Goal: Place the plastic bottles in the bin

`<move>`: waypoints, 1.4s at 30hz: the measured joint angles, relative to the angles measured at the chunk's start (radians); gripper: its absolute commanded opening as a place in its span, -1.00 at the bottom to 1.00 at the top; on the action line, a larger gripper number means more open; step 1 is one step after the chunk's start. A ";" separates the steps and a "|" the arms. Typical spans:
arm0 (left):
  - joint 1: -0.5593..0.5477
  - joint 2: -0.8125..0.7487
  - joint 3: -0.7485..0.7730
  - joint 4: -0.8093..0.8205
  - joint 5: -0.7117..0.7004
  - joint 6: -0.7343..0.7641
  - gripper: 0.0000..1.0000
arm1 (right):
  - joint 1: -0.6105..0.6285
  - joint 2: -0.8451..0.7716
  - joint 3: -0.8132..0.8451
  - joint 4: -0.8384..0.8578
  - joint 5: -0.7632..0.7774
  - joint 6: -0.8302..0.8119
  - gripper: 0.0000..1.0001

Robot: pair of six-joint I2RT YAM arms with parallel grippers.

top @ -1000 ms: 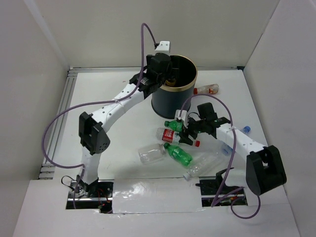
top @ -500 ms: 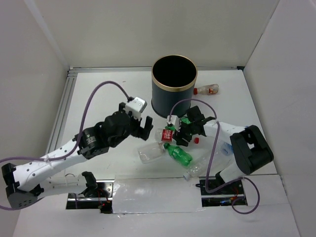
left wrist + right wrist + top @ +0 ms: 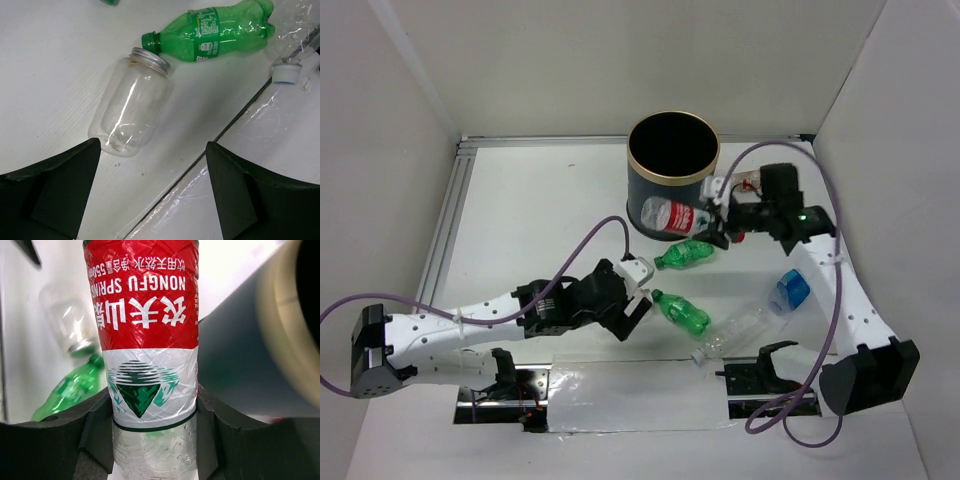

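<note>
Plastic bottles (image 3: pixel 685 254) lie scattered at the near side, with a clear jar (image 3: pixel 131 102) and a green bottle (image 3: pixel 220 32) below the left gripper (image 3: pixel 152 175), whose jaws are spread wide above them. Farther back, the right gripper (image 3: pixel 718 222) clamps a red-labelled bottle (image 3: pixel 142 315) just beside the bin (image 3: pixel 665 190), below its rim.

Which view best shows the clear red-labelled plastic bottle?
Right wrist: the bottle fills the frame, pinched in the right gripper. Top external shows it small beside the dark cylindrical bin. Left wrist misses it.
</note>
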 measured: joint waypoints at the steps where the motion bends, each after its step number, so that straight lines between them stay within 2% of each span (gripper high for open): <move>1: -0.004 0.000 0.000 0.002 0.004 0.007 0.98 | -0.039 -0.011 0.052 -0.021 -0.047 -0.007 -0.67; 5: -0.005 0.040 0.000 0.023 0.010 0.044 0.98 | -0.130 -0.026 0.194 -0.007 -0.192 0.060 -0.67; 9: -0.005 0.159 -0.002 0.066 0.009 0.074 0.98 | -0.144 0.003 0.243 0.212 -0.263 0.292 -0.64; 14: 0.020 0.323 -0.010 0.122 -0.001 0.114 0.98 | -0.107 0.241 0.471 0.431 -0.274 0.465 -0.59; 17: 0.066 0.375 -0.010 0.151 0.003 0.127 0.92 | -0.074 0.373 0.572 0.492 -0.250 0.501 -0.44; 19: 0.092 0.407 -0.010 0.167 -0.001 0.129 0.82 | -0.058 0.452 0.626 0.499 -0.240 0.510 -0.22; 20: 0.106 0.428 -0.008 0.173 -0.002 0.130 0.70 | -0.051 0.495 0.660 0.497 -0.237 0.510 -0.06; 21: 0.116 0.451 -0.007 0.180 -0.005 0.132 0.64 | -0.047 0.535 0.689 0.496 -0.235 0.511 0.39; 23: 0.119 0.475 0.011 0.193 -0.018 0.149 0.51 | -0.045 0.597 0.721 0.494 -0.224 0.518 0.69; 24: 0.119 0.484 0.019 0.198 -0.021 0.153 0.34 | -0.043 0.616 0.723 0.484 -0.222 0.517 0.84; 25: 0.119 0.489 0.023 0.205 -0.024 0.154 0.27 | -0.042 0.631 0.722 0.475 -0.217 0.520 1.00; 26: 0.119 0.493 0.024 0.212 -0.024 0.156 0.18 | -0.042 0.639 0.718 0.473 -0.210 0.521 1.00; 27: 0.121 0.494 0.024 0.217 -0.025 0.157 -0.04 | -0.045 0.640 0.711 0.471 -0.206 0.523 1.00; 30: 0.123 0.495 0.024 0.222 -0.024 0.160 -0.34 | -0.055 0.623 0.705 0.467 -0.205 0.528 1.00; 31: 0.123 0.494 0.023 0.223 -0.024 0.160 -0.65 | -0.065 0.604 0.694 0.464 -0.204 0.528 1.00; 33: 0.124 0.486 0.023 0.215 -0.018 0.159 -0.88 | -0.100 0.551 0.659 0.447 -0.204 0.529 1.00; 35: 0.125 0.467 0.024 0.190 -0.010 0.153 -1.00 | -0.161 0.478 0.613 0.418 -0.201 0.519 1.00; 37: 0.126 0.419 0.036 0.144 -0.004 0.154 -1.00 | -0.245 0.395 0.565 0.371 -0.200 0.473 0.80; 39: 0.131 0.363 0.089 0.095 0.011 0.161 -1.00 | -0.344 0.321 0.517 0.299 -0.216 0.366 0.46; 40: 0.138 0.335 0.139 0.077 0.026 0.172 -1.00 | -0.399 0.286 0.487 0.248 -0.228 0.296 -0.27; 41: 0.144 0.315 0.198 0.069 0.038 0.177 -1.00 | -0.452 0.257 0.459 0.182 -0.234 0.216 -0.62; 42: 0.154 0.298 0.266 0.076 0.051 0.182 -1.00 | -0.497 0.238 0.431 0.113 -0.235 0.137 -0.81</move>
